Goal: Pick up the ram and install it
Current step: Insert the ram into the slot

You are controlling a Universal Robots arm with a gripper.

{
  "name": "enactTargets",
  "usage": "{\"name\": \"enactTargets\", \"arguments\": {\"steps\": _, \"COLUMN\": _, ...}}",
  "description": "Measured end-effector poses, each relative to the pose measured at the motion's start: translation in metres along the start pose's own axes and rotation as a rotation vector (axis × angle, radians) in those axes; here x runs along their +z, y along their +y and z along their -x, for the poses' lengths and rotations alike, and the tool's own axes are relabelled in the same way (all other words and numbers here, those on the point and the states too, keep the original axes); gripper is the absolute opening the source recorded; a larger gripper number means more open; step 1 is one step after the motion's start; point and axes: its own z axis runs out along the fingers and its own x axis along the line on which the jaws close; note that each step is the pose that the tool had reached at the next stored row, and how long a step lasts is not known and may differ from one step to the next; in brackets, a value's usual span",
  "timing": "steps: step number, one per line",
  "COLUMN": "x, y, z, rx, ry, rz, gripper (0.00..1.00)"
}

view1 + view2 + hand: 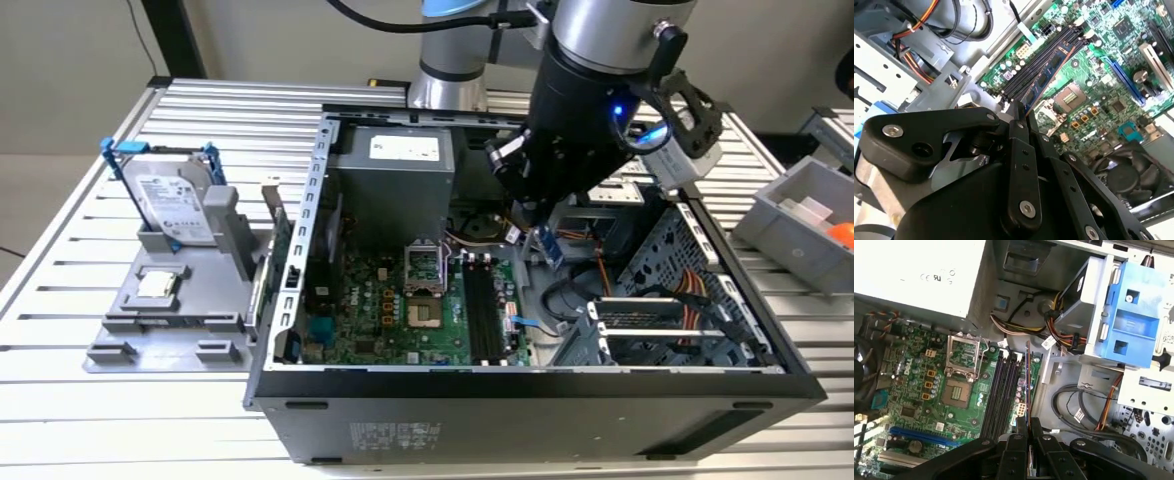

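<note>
An open computer case (534, 385) is seen lying on the slatted table (80, 400), and the arm is lowered into it from above. Inside the case a green motherboard (387, 310), a grey power supply (400, 160), bundled cables (1019, 330) and a drive cage with a blue caddy (1134, 315) are held. The pincer (1027, 426) is pressed together on the ram (1051, 72), which is gripped near its middle and seen edge-on in the first wrist view. The ram is held over the black memory slots (999, 395), lengthwise along them, next to the empty processor socket (957, 395); whether it touches a slot cannot be told. At the exterior view's left, well apart from the case's opening, a grey holder (174, 320) is set on the table, and a silver hard drive (174, 205) is stood upright in it. At the exterior view's right, a grey bin (787, 215) is placed, with an orange object (841, 235) lying in it.
</note>
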Motion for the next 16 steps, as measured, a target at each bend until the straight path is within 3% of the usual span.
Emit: {"name": "enactTargets", "arguments": {"steps": 16, "x": 0.0028, "y": 0.0000, "z": -0.0011, "rx": 0.170, "ry": -0.0074, "rz": -0.0042, "gripper": 0.00}}
